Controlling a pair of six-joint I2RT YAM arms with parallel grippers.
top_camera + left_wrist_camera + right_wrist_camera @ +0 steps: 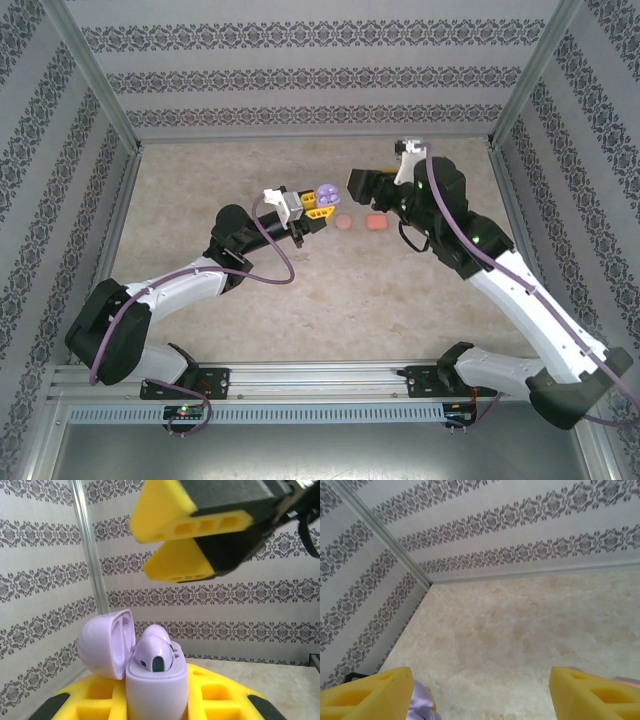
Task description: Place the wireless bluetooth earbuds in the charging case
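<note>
Left gripper (316,210) is clamped on the purple charging case (156,690). Its yellow fingers (95,702) press the lower body from both sides. Case is held upright, lifted off the table, roughly mid-workspace.

Lid (105,650) is hinged open and tipped back to the left in the left wrist view. Two purple earbuds (156,655) sit in the case wells, one behind the other, rounded heads standing above the rim. The nearer one shows a dark oval patch facing the camera. Whether they are pushed fully home: cannot tell.

Right gripper (352,186) is spread wide, nothing between its pads. It hangs just beside the case and a little above it, tips pointing toward it, not touching. In the right wrist view a sliver of purple shows next to the finger at the lower left (367,695). The other finger (595,695) stands well apart at the lower right.

On the table (300,300), in the overhead view:
- a pinkish round piece (343,223), just below and right of the held case
- an orange-red piece (377,223), near the pinkish one but apart from it, under the right gripper's arm

Both are too small to say whether they are cases, or whether open or closed.

Table surface is beige and marbled. Wallpapered walls (300,80) with dark patterned stripes close in three sides.
</note>
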